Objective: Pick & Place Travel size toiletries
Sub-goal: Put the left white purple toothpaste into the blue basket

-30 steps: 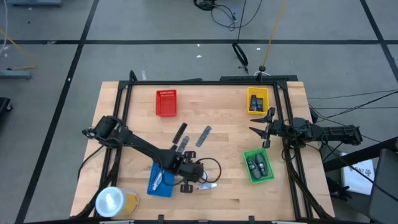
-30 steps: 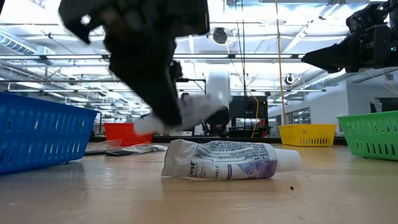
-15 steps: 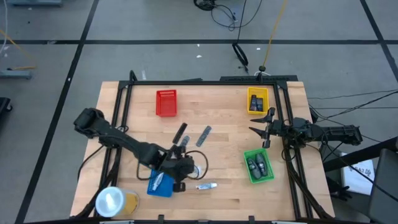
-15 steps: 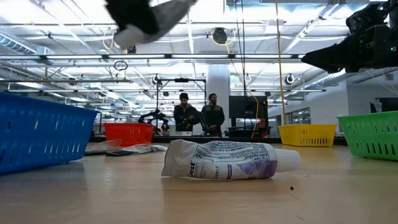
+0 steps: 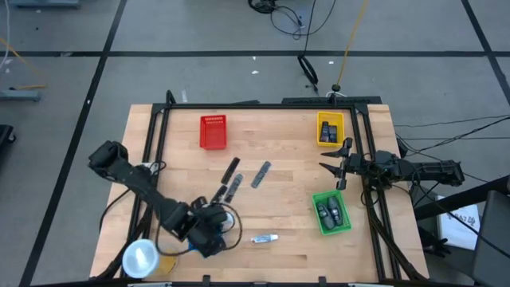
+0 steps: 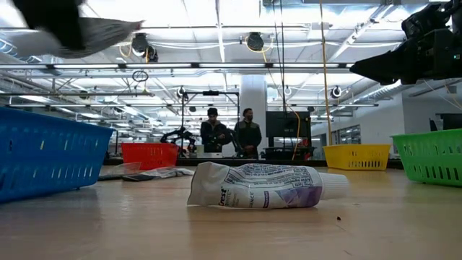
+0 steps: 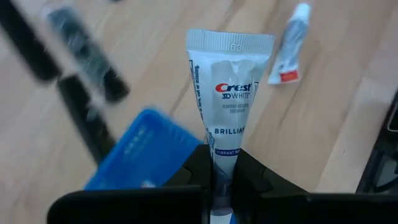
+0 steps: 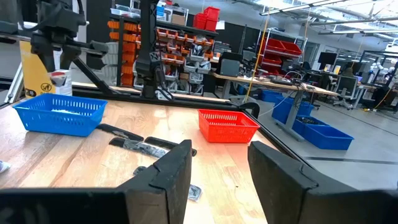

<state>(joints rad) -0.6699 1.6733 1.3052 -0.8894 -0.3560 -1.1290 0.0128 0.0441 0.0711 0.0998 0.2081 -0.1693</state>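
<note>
My left gripper [image 7: 224,163] is shut on a white Crest toothpaste tube [image 7: 229,87] and hangs over the blue tray [image 7: 144,148] near the table's front left; from above it [image 5: 210,237] hides most of that tray. A second small tube [image 5: 264,237] lies flat on the wood to its right. Slim dark sticks [image 5: 231,169] lie on the table farther back. My right gripper [image 5: 338,163] waits open at the right side, between the green and yellow trays. My left gripper pinches the tube's lower part [image 7: 224,154], toward its cap end, between its two fingers. The fingers slant down from above. The tube sticks out past the fingertips with its flat crimped end [image 7: 230,41] leading, lifted clear above the blue tray.
A red tray [image 5: 213,131] stands at the back left and a yellow tray [image 5: 330,127] at the back right. The green tray holds dark pieces. A large yellowish roll with a white top [image 5: 147,259] stands at the front left corner. People stand in the room beyond the table.
My left gripper has risen and gone toward the table's left edge with the Crest tube, from beside the lying tube to over the blue tray, rolling its wrist on the way. The other tube has stayed on the wood.
</note>
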